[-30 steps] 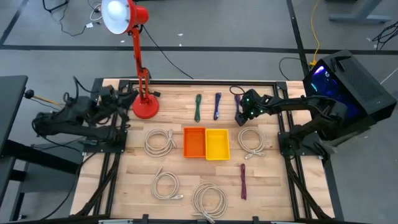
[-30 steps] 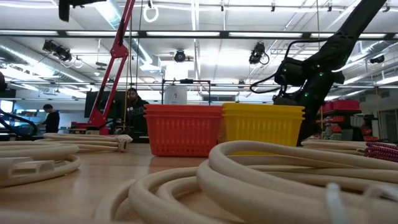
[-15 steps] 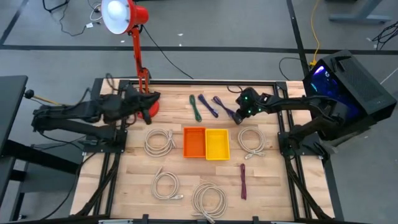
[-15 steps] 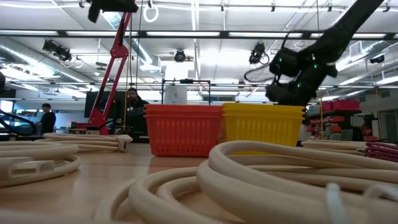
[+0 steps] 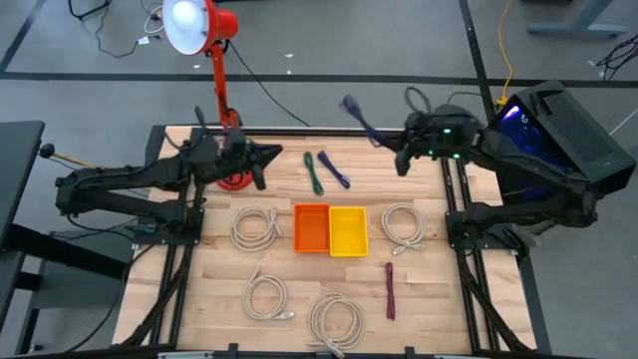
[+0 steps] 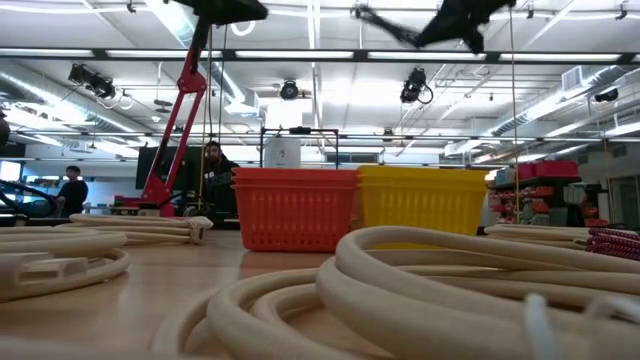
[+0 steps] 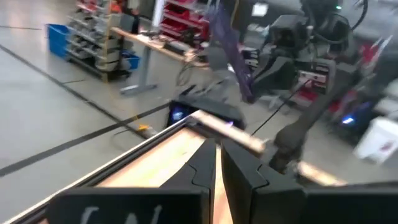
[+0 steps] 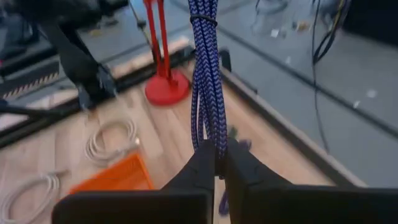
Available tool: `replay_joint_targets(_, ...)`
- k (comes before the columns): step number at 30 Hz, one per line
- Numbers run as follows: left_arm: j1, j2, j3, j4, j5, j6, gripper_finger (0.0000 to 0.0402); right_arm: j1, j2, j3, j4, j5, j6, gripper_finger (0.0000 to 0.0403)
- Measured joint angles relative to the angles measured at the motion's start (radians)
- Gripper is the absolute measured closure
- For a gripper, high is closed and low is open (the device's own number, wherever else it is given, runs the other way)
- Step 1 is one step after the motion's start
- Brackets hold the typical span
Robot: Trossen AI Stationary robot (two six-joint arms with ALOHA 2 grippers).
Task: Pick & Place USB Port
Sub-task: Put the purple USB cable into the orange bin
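Note:
A blue-purple braided cable bundle (image 8: 205, 74) hangs in the air above the table's far right, with my right gripper (image 8: 216, 158) shut on it. In the high view the bundle (image 5: 361, 117) runs out leftward from that gripper (image 5: 397, 150). The low view shows the bundle (image 6: 385, 25) near the picture's top. My left gripper (image 5: 261, 165) is shut and holds nothing; it hovers beside the red lamp's base (image 5: 231, 179). The orange bin (image 5: 311, 227) and the yellow bin (image 5: 349, 230) stand side by side at mid-table. My right gripper pinches the cable bundle near one end (image 8: 213, 146) between its two fingers, several strands together. The fingers reach in from the table's right, and the bundle runs out ahead of them, along their line. The whole bundle is clear of the table.
A green cable (image 5: 315, 172) and a blue one (image 5: 336, 170) lie at the far middle. A dark red one (image 5: 390, 291) lies near right. White cable coils (image 5: 256, 225) (image 5: 403, 224) (image 5: 267, 296) (image 5: 336, 319) lie around the bins. The red lamp (image 5: 214, 25) rises far left.
My right gripper has shut on the blue-purple bundle, dragged it over the table, then lifted it high toward the far right, so it is clear of the wood. My left arm has reached toward the table's right, from beside the lamp base to past it.

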Motion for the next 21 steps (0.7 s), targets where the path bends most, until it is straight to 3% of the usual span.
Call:
replay_joint_targets(7, 0.057, 0.192, 0.000, 0.479, 0.217, -0.084, 0.0374, 0.142, -0.018, 0.053, -0.010, 0.101, 0.007, 0.0394)
replay_joint_targets(11, 0.082, 0.288, 0.001, 0.590, 0.311, -0.197, 0.0365, 0.209, 0.010, 0.053, 0.011, 0.105, 0.010, 0.0394)
replay_joint_targets(21, 0.072, 0.422, 0.004, 0.797, 0.311, -0.327, 0.0240, 0.293, 0.099, 0.052, 0.059, 0.105, -0.007, 0.0397)
